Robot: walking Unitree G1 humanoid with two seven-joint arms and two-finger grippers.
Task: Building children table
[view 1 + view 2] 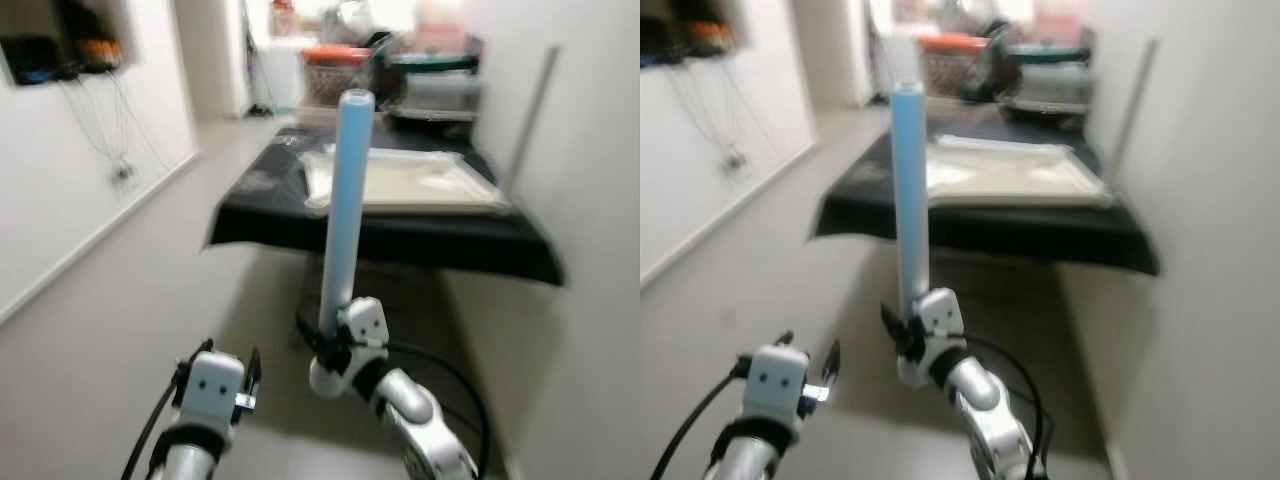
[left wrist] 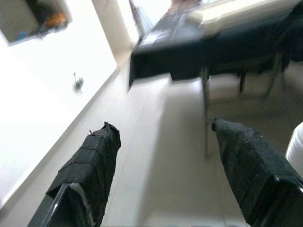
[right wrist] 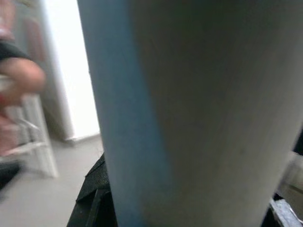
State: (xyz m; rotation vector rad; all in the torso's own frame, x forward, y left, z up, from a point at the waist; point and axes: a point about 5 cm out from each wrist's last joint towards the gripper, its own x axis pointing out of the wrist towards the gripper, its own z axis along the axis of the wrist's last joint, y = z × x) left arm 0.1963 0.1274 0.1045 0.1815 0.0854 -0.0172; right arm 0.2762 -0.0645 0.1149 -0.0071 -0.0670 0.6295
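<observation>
My right gripper point(image 1: 322, 345) pinches the foot of a smooth, light-blue round leg point(image 1: 344, 205), which I'm holding upright ahead of me. My left gripper point(image 2: 163, 158) hangs low with its cloth-wrapped fingers point(image 2: 90, 168) spread. Ahead, a pale flat tabletop point(image 1: 400, 182) lies on a black-draped table point(image 1: 300, 228).

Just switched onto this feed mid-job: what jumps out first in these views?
The long light-blue tube stands out most, held upright by the right gripper in the middle of the head views. Beyond it stands a table with a black cloth bearing a pale tray, against the right wall. The left gripper is open and holds nothing, low over the pale floor.
</observation>
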